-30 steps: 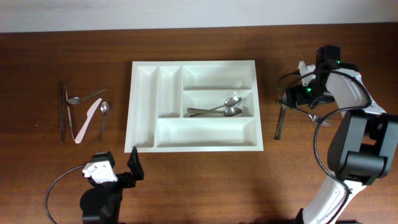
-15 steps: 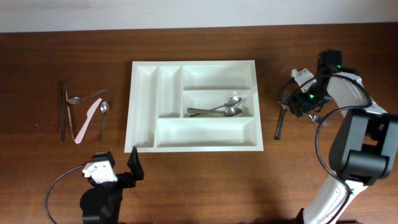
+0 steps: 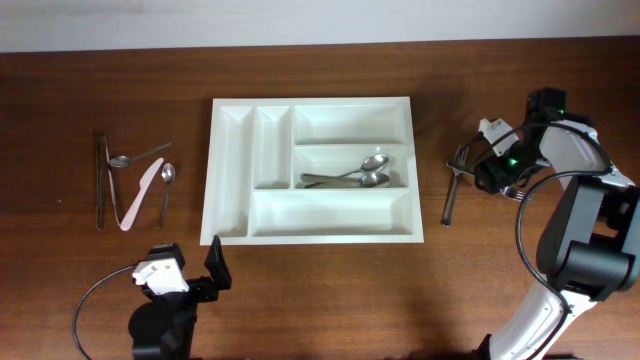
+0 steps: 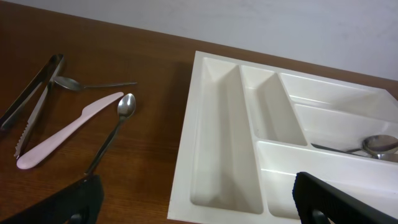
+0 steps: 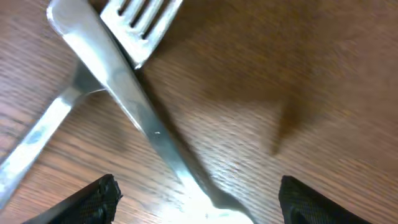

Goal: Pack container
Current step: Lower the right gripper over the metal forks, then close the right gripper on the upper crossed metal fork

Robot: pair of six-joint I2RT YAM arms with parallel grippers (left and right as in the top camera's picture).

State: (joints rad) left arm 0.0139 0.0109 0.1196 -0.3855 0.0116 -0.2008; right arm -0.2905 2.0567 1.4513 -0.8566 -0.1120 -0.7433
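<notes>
The white container (image 3: 310, 104) lies mid-table, with two spoons (image 3: 360, 176) in its middle long compartment. It also fills the right of the left wrist view (image 4: 217, 124). My left gripper (image 4: 199, 208) is open and empty, hovering off the container's front left corner (image 3: 215, 265). My right gripper (image 3: 497, 172) is open, low over cutlery to the right of the container. In the right wrist view a fork (image 5: 140, 22) lies under a crossing metal handle (image 5: 143, 118), which runs down between my open fingers (image 5: 199, 202). I cannot tell whether they touch it.
Left of the container lie tongs (image 3: 101, 180), a spoon (image 3: 135, 157), a pink plastic knife (image 3: 140, 193) and another spoon (image 3: 165, 190). One of the forks lies just right of the container. Black cables loop by both arm bases.
My right gripper has moved a little to the right and toward the table's front, over the forks. The left arm and the cutlery have not moved.
</notes>
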